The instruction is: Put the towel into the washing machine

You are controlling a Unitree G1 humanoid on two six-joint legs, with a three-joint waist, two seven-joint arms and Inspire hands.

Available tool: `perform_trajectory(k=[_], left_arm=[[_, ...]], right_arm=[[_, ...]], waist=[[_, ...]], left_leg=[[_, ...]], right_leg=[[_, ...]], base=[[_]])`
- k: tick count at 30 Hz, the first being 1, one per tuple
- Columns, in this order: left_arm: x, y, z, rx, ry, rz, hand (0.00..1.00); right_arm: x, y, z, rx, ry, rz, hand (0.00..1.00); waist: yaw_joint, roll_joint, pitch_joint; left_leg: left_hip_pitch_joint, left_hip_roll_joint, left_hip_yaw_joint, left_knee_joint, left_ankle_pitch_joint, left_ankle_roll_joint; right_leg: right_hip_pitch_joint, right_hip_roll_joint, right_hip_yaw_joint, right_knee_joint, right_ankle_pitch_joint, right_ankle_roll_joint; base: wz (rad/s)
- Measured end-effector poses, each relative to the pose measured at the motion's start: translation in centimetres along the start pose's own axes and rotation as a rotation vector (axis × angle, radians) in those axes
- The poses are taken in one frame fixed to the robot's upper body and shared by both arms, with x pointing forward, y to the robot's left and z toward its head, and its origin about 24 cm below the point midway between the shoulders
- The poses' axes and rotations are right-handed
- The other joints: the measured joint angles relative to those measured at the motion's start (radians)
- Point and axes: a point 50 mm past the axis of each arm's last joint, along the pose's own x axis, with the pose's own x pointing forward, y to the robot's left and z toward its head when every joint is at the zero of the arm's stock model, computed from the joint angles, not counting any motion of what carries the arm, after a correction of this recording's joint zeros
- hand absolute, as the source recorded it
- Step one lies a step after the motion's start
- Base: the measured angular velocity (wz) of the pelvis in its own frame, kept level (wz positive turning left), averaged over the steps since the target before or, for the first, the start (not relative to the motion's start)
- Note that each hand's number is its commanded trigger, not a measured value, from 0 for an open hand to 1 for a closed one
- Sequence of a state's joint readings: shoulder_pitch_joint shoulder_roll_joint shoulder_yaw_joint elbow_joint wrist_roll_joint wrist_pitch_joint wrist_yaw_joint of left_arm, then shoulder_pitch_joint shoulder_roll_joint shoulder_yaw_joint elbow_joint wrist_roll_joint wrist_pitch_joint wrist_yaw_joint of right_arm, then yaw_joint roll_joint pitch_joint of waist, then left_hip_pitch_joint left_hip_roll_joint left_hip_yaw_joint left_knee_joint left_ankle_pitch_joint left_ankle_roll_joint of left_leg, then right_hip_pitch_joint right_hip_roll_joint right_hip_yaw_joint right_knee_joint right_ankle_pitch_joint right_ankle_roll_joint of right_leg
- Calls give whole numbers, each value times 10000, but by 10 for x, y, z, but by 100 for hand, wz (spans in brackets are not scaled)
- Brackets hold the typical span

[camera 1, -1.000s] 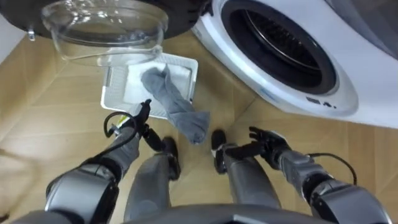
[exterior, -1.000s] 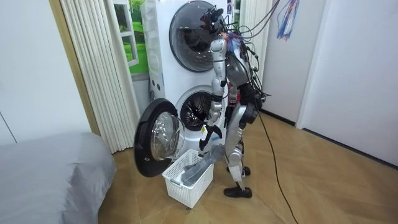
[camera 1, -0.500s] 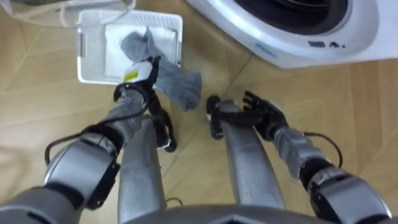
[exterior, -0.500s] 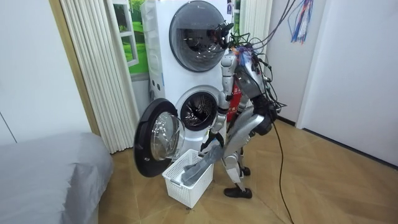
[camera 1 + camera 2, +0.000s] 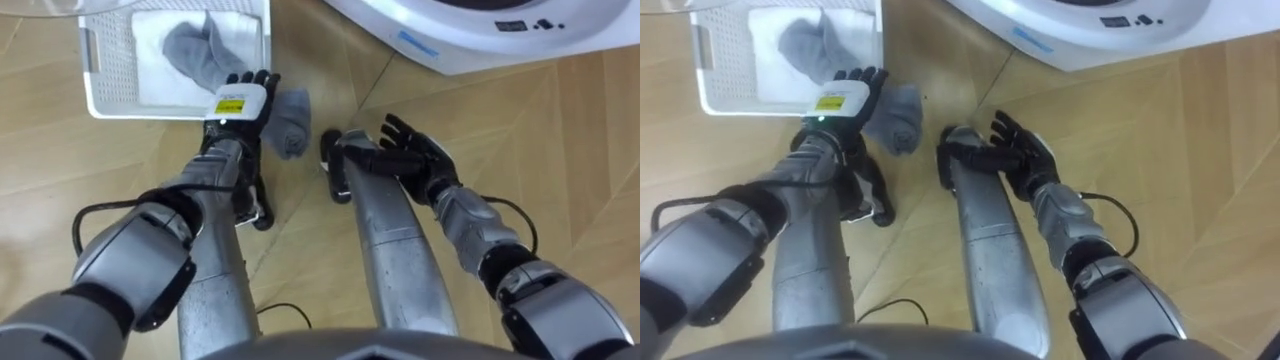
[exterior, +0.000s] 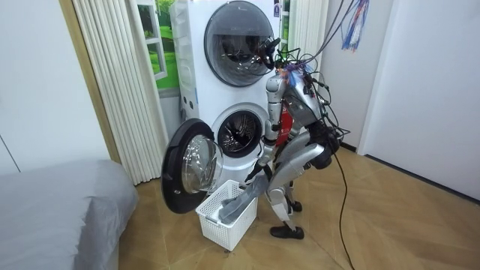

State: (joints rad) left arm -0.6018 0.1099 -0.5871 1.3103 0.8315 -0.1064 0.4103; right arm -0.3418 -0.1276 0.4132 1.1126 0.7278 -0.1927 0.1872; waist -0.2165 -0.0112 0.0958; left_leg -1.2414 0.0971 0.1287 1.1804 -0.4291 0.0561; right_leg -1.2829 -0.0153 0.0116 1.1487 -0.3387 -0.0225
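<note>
Towel (image 5: pixel 188 48) of grey cloth lies partly in a white basket (image 5: pixel 130 108) on the wooden floor (image 5: pixel 560 150), one end bunched on the basket's bottom, the rest draped over the basket's right wall and sticking out above the floor beside it. The left hand (image 5: pixel 240 100) is stretched forward over the spot where the towel crosses that wall, back of the hand up, fingers straight and not closed on anything; whether the fingertips touch the cloth cannot be told. The right hand (image 5: pixel 410 155) hovers lower and to the right, near the robot's right leg, well apart from the towel, palm turned inward and fingers spread loose, holding nothing. At the top right of the eye views the white front of the washing machine (image 5: pixel 480 35) shows, just beyond the basket. In the room view the robot stands bent forward at the waist before the lower machine, whose round door (image 6: pixel 187 169) is swung wide open toward the room view's left. The basket sits on the floor between that door and the robot's feet, with the towel sticking out over its near side. A second machine (image 6: pixel 232 34) with its door shut is stacked above, white pleated curtains (image 6: pixel 112 82) hang to the room view's left of the machines, and a grey bed (image 6: pixel 60 210) fills the lower left corner
</note>
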Motion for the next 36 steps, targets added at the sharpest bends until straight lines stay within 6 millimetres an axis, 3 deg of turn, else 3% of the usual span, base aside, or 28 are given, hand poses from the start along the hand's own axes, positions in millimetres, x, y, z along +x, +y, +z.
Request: perform_trajectory(k=[3,4,5,6,26,32,36], left_arm=[[0,-1,4,453,-285,-55,0],[0,-1,5,649,-400,-75,51],[1,0,7,841,-514,-41,81],[1,0,8,906,-560,-36,100],[4,4,14,2129,-1015,-95,100],[4,4,13,2292,-997,-310,100],[4,3,14,2187,-1044,-514,100]], right_arm=[[1,2,2,90,-147,102,0],[1,3,3,115,-218,184,0],[1,4,5,146,-281,284,0],[1,5,5,160,-293,326,0],[2,12,3,525,-183,1024,0],[2,13,1,494,-111,1070,0],[-1,10,-3,531,1,984,0]], waist=[[-18,-2,-1],[-45,-9,-5],[-91,-9,-5],[-112,-9,-5],[-793,-21,-12],[-831,-25,-15],[-947,-31,-18]], left_leg=[[-172,56,20,318,-155,20],[-238,124,29,401,-194,26],[-308,124,28,421,-195,27],[-339,130,28,433,-196,27],[-408,162,56,536,-356,-19],[-369,261,58,553,-357,-20],[-9,112,59,428,-358,-25]], right_leg=[[-198,19,34,283,-114,20],[-269,27,43,364,-140,24],[-336,23,44,386,-143,27],[-362,26,42,390,-143,27],[-476,49,37,509,-271,-22],[-431,133,26,490,-267,-27],[-87,-13,16,474,-339,-47]], base=[[-4],[-7],[0],[0],[-1],[0],[6]])
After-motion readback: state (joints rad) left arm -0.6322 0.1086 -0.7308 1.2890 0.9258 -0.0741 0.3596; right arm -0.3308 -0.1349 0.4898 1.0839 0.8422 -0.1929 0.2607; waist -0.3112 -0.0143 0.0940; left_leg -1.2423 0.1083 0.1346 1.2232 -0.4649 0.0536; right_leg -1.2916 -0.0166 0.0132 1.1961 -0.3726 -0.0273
